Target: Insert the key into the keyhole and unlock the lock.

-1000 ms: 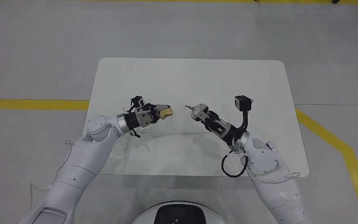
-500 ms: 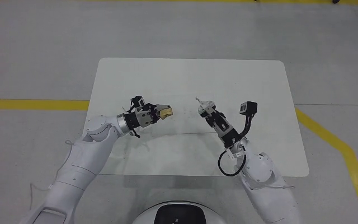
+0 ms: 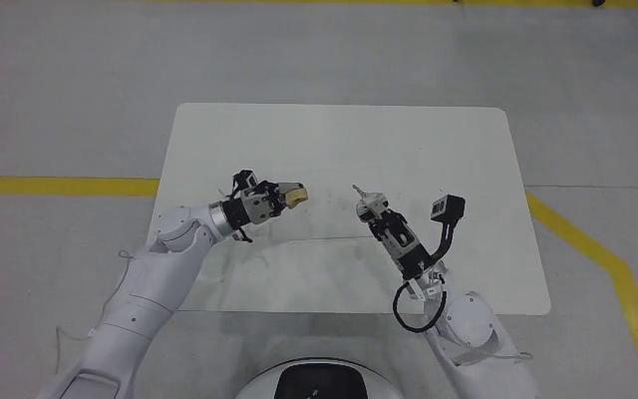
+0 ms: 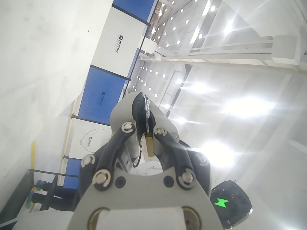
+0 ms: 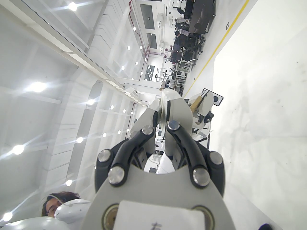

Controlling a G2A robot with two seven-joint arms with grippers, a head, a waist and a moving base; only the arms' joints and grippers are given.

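My left gripper [image 3: 291, 196] hangs over the table's left half, shut on a small brass padlock [image 3: 297, 197]. In the left wrist view the padlock's brass body [image 4: 150, 146] and silver shackle sit pinched between the fingers of that gripper [image 4: 144, 105]. My right gripper [image 3: 366, 205] is a short way to the padlock's right, shut on a thin silver key [image 3: 357, 190] whose tip points up and left. In the right wrist view the right gripper [image 5: 164, 100] has its fingertips together, the key mostly hidden between them, and the padlock [image 5: 196, 103] shows beyond, apart from it.
Both grippers are above a white table [image 3: 449, 150] with rounded corners. A yellow floor line [image 3: 70, 186] runs past its left and right sides. The right arm's black wrist camera [image 3: 446, 208] sticks out to the right of that arm.
The right gripper with the key has drawn back to the right and toward the robot, widening the gap to the padlock, and its wrist has turned. The left gripper has barely moved.
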